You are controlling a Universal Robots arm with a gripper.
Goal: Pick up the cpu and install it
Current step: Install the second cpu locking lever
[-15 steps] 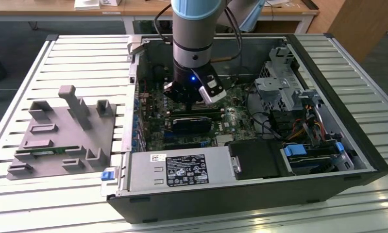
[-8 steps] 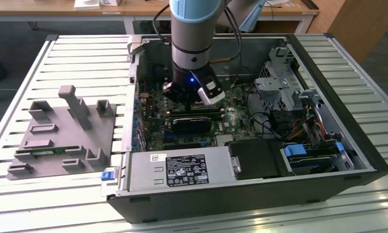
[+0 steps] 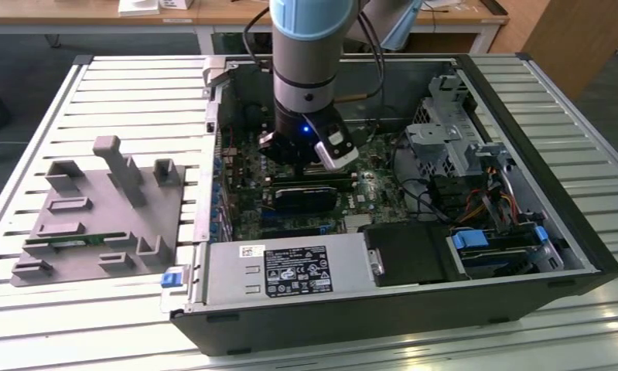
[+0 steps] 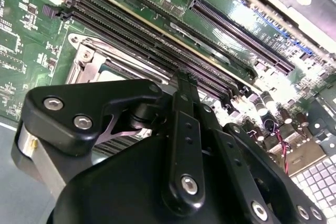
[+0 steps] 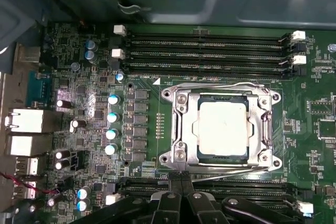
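Exterior view: a slatted white metal desk [image 3: 102, 85] carries an open black computer case [image 3: 556, 232] with the blue-grey robot arm [image 3: 306, 54] reaching down into it, and just beside the case a grey plastic fixture tray [image 3: 92, 224]. Inside lies the green motherboard [image 5: 79, 51]. The flat square silver-topped cpu [image 5: 223, 128] sits in its metal socket frame [image 5: 181, 129]. The black gripper [image 5: 181, 179] hangs over the frame's edge, fingers together, holding nothing.

Pale blue and grey arm [image 3: 306, 46], black screw-studded gripper [image 4: 181, 129], blue light
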